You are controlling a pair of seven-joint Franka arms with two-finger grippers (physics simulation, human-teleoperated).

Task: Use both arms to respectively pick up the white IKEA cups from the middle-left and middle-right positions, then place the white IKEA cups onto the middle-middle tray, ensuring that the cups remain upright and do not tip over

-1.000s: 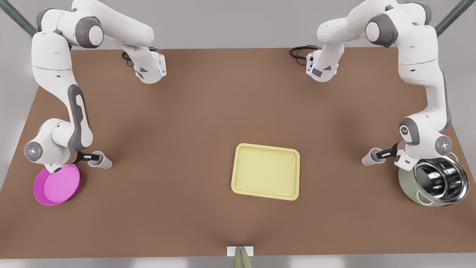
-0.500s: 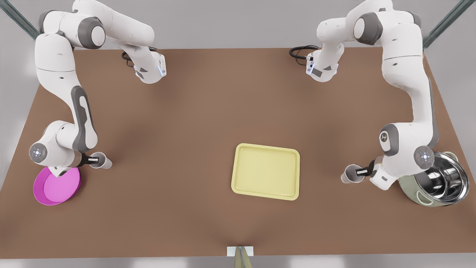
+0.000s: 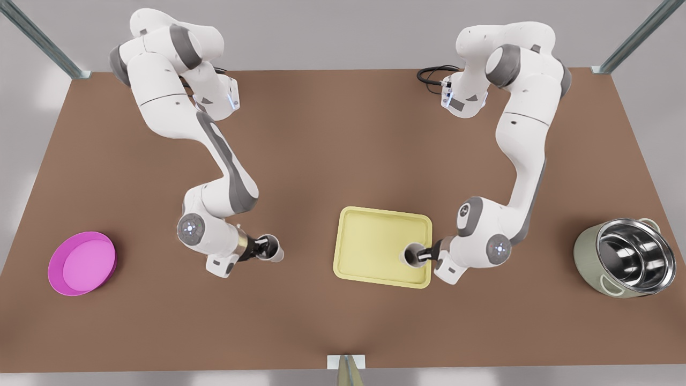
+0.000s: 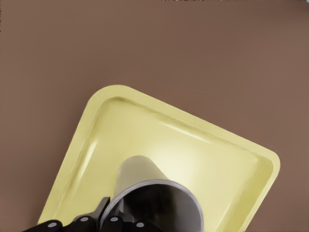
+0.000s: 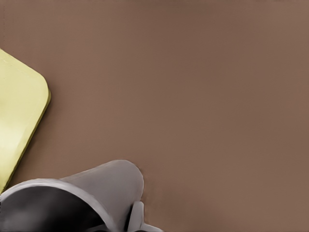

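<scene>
The pale yellow tray [image 3: 375, 236] lies in the middle of the brown table. On the front view's right, my left gripper [image 3: 424, 254] is shut on a white cup [image 3: 411, 255], held upright over the tray's near right part. The left wrist view has that cup [image 4: 145, 186] above the tray [image 4: 193, 140]. From the front view's left, my right gripper [image 3: 261, 248] is shut on the other white cup [image 3: 271, 250], upright above bare table short of the tray. In the right wrist view this cup [image 5: 96, 188] is beside the tray's corner [image 5: 19, 111].
A round magenta dish [image 3: 82, 262] sits near the table's edge on the front view's left. A steel-lined greenish pot [image 3: 627, 262] stands on the front view's right. Black cables [image 3: 431, 75] lie by an arm base at the back.
Both arms swung inward with their cups, away from the dish and the pot. The left gripper's cup went from bare table to over the tray; the right gripper's cup came close to it.
</scene>
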